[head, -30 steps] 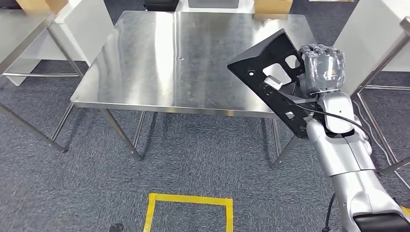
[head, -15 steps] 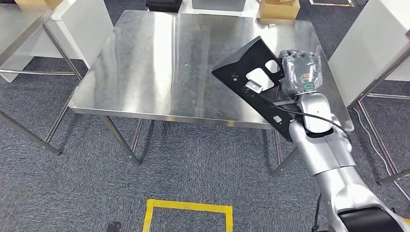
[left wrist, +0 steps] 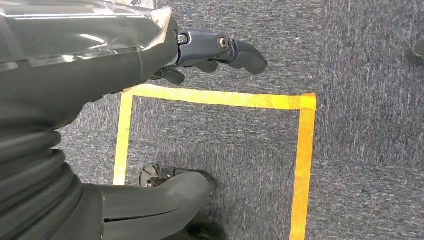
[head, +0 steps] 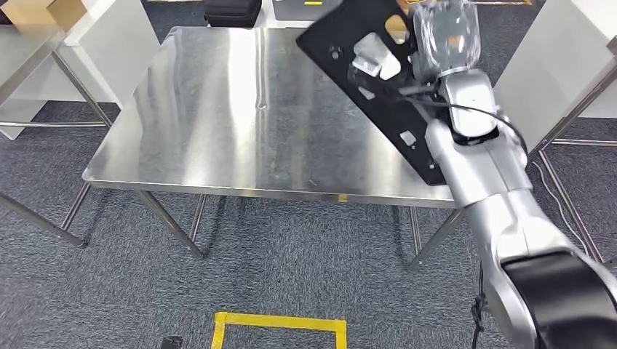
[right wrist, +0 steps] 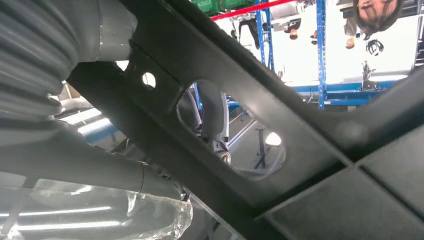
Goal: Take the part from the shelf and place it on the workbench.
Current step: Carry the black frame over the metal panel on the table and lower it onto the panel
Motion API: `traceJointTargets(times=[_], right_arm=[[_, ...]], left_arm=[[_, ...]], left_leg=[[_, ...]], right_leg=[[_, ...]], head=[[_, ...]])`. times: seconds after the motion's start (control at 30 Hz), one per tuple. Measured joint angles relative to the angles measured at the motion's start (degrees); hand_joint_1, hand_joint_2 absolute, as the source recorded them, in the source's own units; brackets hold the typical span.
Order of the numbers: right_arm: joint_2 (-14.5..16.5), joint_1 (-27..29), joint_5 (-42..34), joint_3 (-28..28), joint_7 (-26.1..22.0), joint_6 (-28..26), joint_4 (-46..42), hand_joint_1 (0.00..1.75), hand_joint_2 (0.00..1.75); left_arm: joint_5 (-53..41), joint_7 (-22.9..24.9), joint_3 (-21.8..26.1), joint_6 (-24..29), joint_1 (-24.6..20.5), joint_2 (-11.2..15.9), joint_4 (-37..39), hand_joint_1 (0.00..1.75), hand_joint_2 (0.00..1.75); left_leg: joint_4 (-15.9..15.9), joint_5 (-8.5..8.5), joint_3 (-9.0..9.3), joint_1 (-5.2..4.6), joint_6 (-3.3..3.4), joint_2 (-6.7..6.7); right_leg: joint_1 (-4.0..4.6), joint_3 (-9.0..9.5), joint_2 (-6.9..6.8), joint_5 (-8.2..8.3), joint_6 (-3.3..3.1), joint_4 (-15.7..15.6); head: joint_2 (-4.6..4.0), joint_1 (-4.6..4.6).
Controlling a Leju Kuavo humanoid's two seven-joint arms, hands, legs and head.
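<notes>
The part [head: 389, 109] is a flat black plate with cut-outs. My right hand [head: 445, 33] grips it near its upper end and holds it tilted above the right half of the steel workbench [head: 218, 123], its lower corner near the bench's right front edge. In the right wrist view the part [right wrist: 310, 150] runs close across the picture, and the fingers [right wrist: 212, 115] of my right hand [right wrist: 60, 100] show through one cut-out. My left hand [left wrist: 100, 55] hangs over the carpet, its fingers [left wrist: 225, 50] apart and holding nothing.
A second steel table [head: 29, 58] stands at the left and a white cabinet [head: 560, 58] at the right. A yellow tape square [head: 280, 323] marks the carpet before the bench. A black case [head: 233, 11] sits beyond the bench. A person [right wrist: 375, 15] stands far off.
The camera has come closer to the workbench. My right arm has lifted the part higher and carried it farther over the bench top.
</notes>
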Motion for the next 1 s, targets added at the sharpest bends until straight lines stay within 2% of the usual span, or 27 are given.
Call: traceJointTargets(times=[0.03, 0.07, 0.13, 0.17, 0.2, 0.33, 0.4, 0.43, 0.5, 0.53, 0.57, 0.6, 0.67, 0.7, 0.73, 0.8, 0.83, 0.9, 0.93, 1.0], right_arm=[[0.15, -0.53, -0.01, -0.01, -0.11, 0.14, 0.47, 1.52, 1.75], [0.26, -0.97, -0.03, -0.02, -0.23, 0.22, 0.83, 1.52, 1.75], [0.48, -1.75, -0.07, -0.03, -0.4, 0.23, 1.45, 1.52, 1.75], [0.55, -2.18, -0.08, -0.03, -0.49, 0.21, 1.79, 1.52, 1.75], [0.63, -2.55, -0.1, -0.03, -0.55, 0.18, 2.14, 1.52, 1.75], [0.85, -3.27, -0.12, -0.1, -0.65, 0.01, 2.97, 1.52, 1.75], [0.92, -3.62, -0.13, -0.2, -0.66, -0.08, 3.21, 1.52, 1.75], [0.92, -3.74, -0.13, -0.24, -0.67, -0.1, 3.37, 1.52, 1.75], [0.87, -3.7, -0.14, -0.27, -0.69, -0.13, 3.88, 1.52, 1.75], [0.84, -3.53, -0.14, -0.27, -0.7, -0.13, 4.15, 1.52, 1.75], [0.79, -3.44, -0.13, -0.28, -0.7, -0.13, 4.43, 1.52, 1.75], [0.76, -3.52, -0.13, -0.3, -0.7, -0.13, 4.7, 1.52, 1.75], [0.78, -4.38, -0.18, -0.35, -0.73, -0.13, 5.42, 1.52, 1.75], [0.79, -5.1, -0.29, -0.38, -0.81, -0.09, 5.97, 1.52, 1.75], [0.79, -5.82, -0.43, -0.42, -0.93, -0.03, 6.57, 1.52, 1.75], [0.74, -7.17, -0.63, -0.46, -1.45, 0.3, 7.84, 1.52, 1.75], [0.78, -7.73, -0.64, -0.46, -1.76, 0.43, 8.4, 1.52, 1.75], [1.22, -8.84, -0.68, -0.44, -2.37, 0.41, 9.73, 1.52, 1.75], [1.65, -9.2, -0.71, -0.41, -2.56, 0.22, 10.45, 1.52, 1.75], [2.71, -9.04, -0.59, -0.12, -2.61, -0.46, 12.15, 1.52, 1.75]], left_arm=[[0.03, -0.02, 0.07, 0.0, 0.1, 0.02, 0.0, 0.0, 1.75], [0.05, -0.03, 0.12, 0.0, 0.18, 0.06, 0.0, 0.0, 1.75], [0.11, -0.03, 0.21, 0.0, 0.26, 0.14, 0.0, 0.0, 1.75], [0.14, -0.03, 0.25, 0.0, 0.28, 0.18, 0.0, 0.0, 1.75], [0.18, -0.05, 0.27, 0.0, 0.26, 0.2, 0.0, 0.0, 1.75], [0.3, -0.14, 0.28, 0.01, 0.19, 0.22, 0.0, 0.0, 1.75], [0.37, -0.17, 0.28, 0.02, 0.2, 0.2, 0.0, 0.0, 1.75], [0.39, -0.19, 0.28, 0.02, 0.19, 0.19, 0.0, 0.0, 1.75], [0.4, -0.2, 0.29, 0.01, 0.19, 0.19, 0.0, 0.0, 1.75], [0.4, -0.2, 0.3, -0.01, 0.24, 0.19, 0.0, 0.0, 1.75], [0.4, -0.21, 0.3, -0.05, 0.29, 0.18, 0.0, 0.0, 1.75], [0.4, -0.22, 0.3, -0.09, 0.33, 0.16, 0.0, 0.0, 1.75], [0.38, -0.26, 0.28, -0.23, 0.32, 0.12, 0.0, 0.0, 1.75], [0.31, -0.28, 0.28, -0.28, 0.29, 0.1, 0.0, 0.0, 1.75], [0.2, -0.28, 0.28, -0.32, 0.26, 0.1, 0.0, 0.0, 1.75], [-0.02, -0.19, 0.28, -0.33, 0.22, 0.1, 0.0, 0.0, 1.75], [-0.08, -0.1, 0.28, -0.33, 0.2, 0.12, -0.01, 0.0, 1.75], [-0.13, 0.03, 0.27, -0.27, 0.11, 0.14, -0.02, 0.0, 1.75], [-0.14, 0.07, 0.26, -0.22, 0.07, 0.16, -0.02, 0.0, 1.75], [-0.14, 0.11, 0.26, -0.13, 0.03, 0.16, -0.02, 0.0, 1.75]], left_leg=[[-0.89, 1.56, -0.16, 0.05, 0.07, 0.04], [-3.4, 3.84, 0.52, 0.07, 0.24, 0.05], [-10.33, 8.43, 3.17, 0.01, 0.77, 0.03], [-13.11, 9.71, 4.48, -0.12, 1.03, 0.05], [-14.98, 10.06, 5.45, -0.25, 1.29, 0.07], [-16.64, 9.23, 6.64, -0.4, 2.16, -0.01], [-17.49, 9.23, 7.44, -0.22, 2.75, -0.03], [-17.78, 9.12, 7.86, -0.17, 3.09, -0.03], [-17.88, 8.63, 8.46, -0.21, 3.59, -0.11], [-17.87, 8.32, 8.82, -0.22, 3.68, -0.19], [-17.85, 8.02, 9.22, -0.22, 3.65, -0.29], [-17.82, 7.69, 9.66, -0.22, 3.53, -0.4], [-17.67, 6.89, 10.53, -0.31, 3.09, -0.54], [-17.52, 6.45, 10.8, -0.42, 2.79, -0.6], [-17.39, 6.06, 10.95, -0.55, 2.49, -0.64], [-17.29, 5.52, 11.06, -0.54, 1.91, -0.64], [-17.17, 5.24, 11.01, -0.37, 1.6, -0.57], [-14.92, 3.96, 10.03, -0.09, 0.94, -0.32], [-12.04, 2.75, 8.55, 0.03, 0.66, -0.2], [-4.35, 0.25, 4.1, 0.17, 0.24, -0.07]], right_leg=[[0.05, 0.42, 0.01, -0.33, 0.08, 0.0], [0.08, 0.9, 0.03, -0.69, 0.18, 0.01], [0.14, 1.84, 0.07, -1.38, 0.46, -0.01], [0.31, 2.14, 0.11, -1.7, 0.69, 0.0], [0.45, 2.27, 0.14, -1.93, 0.91, 0.01], [0.81, 2.29, 0.12, -2.48, 1.79, -0.14], [0.93, 1.39, 0.04, -3.51, 2.06, 1.75], [0.88, -0.36, 0.0, -4.64, 1.95, 4.94], [0.78, -5.11, 0.01, -6.86, 1.76, 13.31], [0.71, -7.11, 0.01, -7.2, 1.93, 16.21], [0.64, -7.89, 0.01, -6.45, 2.35, 16.56], [0.55, -7.51, -0.02, -4.76, 2.89, 14.53], [0.36, -4.48, -0.26, -0.36, 3.82, 6.29], [0.38, -2.93, -0.36, 1.08, 3.82, 2.79], [0.43, -1.9, -0.45, 1.78, 3.56, 0.6], [0.62, -1.29, -0.4, 1.59, 2.59, -0.25], [0.43, -1.2, -0.36, 1.47, 2.15, -0.29], [0.08, -0.75, -0.24, 1.13, 1.19, -0.43], [-0.05, -0.41, -0.19, 0.91, 0.74, -0.49], [0.13, 0.22, -0.08, 0.38, 0.09, -0.48]], head=[[0.0, -0.02], [0.0, -0.04], [0.0, -0.15], [0.0, -0.17], [0.0, -0.2], [0.0, -0.07], [0.0, 0.21], [0.0, 0.37], [0.0, 0.65], [0.0, 0.74], [0.0, 0.89], [0.0, 1.03], [0.0, 1.32], [0.0, 1.41], [0.0, 1.33], [0.0, 1.11], [0.0, 1.0], [0.0, 0.67], [0.0, 0.4], [0.0, -0.1]])
